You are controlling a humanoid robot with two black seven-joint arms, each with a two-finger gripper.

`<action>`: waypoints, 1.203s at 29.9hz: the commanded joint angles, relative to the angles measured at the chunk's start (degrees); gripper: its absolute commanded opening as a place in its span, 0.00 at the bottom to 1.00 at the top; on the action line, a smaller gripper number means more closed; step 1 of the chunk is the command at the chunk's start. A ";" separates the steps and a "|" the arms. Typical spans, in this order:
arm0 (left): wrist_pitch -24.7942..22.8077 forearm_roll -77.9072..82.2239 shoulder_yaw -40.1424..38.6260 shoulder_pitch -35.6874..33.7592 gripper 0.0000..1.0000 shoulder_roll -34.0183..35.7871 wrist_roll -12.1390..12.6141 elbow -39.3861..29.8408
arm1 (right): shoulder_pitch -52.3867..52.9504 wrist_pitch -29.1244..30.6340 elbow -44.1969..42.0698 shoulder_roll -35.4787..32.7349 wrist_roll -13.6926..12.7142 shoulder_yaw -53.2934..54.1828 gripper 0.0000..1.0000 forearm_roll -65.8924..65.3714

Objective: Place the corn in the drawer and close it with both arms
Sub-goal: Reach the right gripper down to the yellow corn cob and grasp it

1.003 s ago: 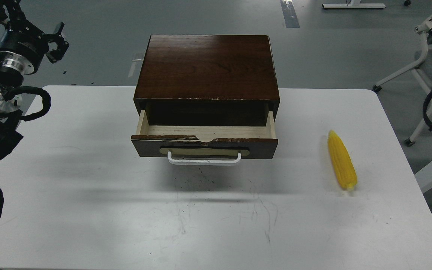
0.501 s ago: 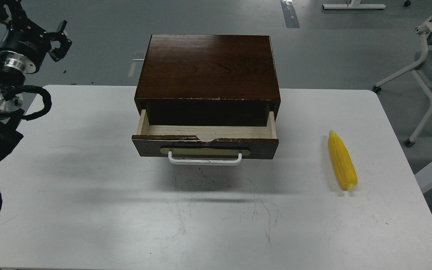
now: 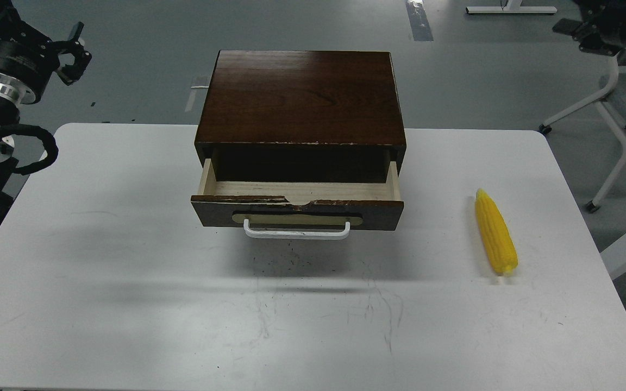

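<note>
The yellow corn lies on the white table at the right, pointed end away from me, well clear of the cabinet. The drawer of the dark-brown cabinet is pulled partly out; its pale wood inside shows nothing in it, and its white handle faces me. My left gripper hangs in the air beyond the table's far left corner, fingers apart and holding nothing. My right gripper shows as a dark shape at the top right, far from the corn; its fingers cannot be told apart.
White frame legs on casters stand on the grey floor to the right of the table. The cabinet sits at the table's far middle. My left arm's cables hang over the table's left edge.
My left arm has barely moved. My right arm has come into view at the top right. The corn and the drawer have not moved.
</note>
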 commanded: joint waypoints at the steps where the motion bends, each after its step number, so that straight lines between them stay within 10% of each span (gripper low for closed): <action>1: 0.00 -0.31 0.58 0.07 0.98 -0.66 -0.57 1.00 | -0.82 0.00 13.60 -3.88 -0.51 -0.44 1.00 -11.97; 6: 0.00 -0.05 0.93 0.07 0.98 -0.75 -0.57 2.50 | -4.07 0.00 18.99 -4.06 -8.14 -2.47 1.00 -20.34; 19: 0.00 0.21 1.03 2.53 0.98 -0.40 -0.48 3.20 | -7.68 0.00 17.25 3.93 -12.98 -12.74 1.00 -29.23; 36: 0.00 -0.05 1.02 4.56 0.98 0.31 -0.48 3.29 | -15.86 -2.07 12.32 7.28 -12.90 -13.28 0.81 -29.85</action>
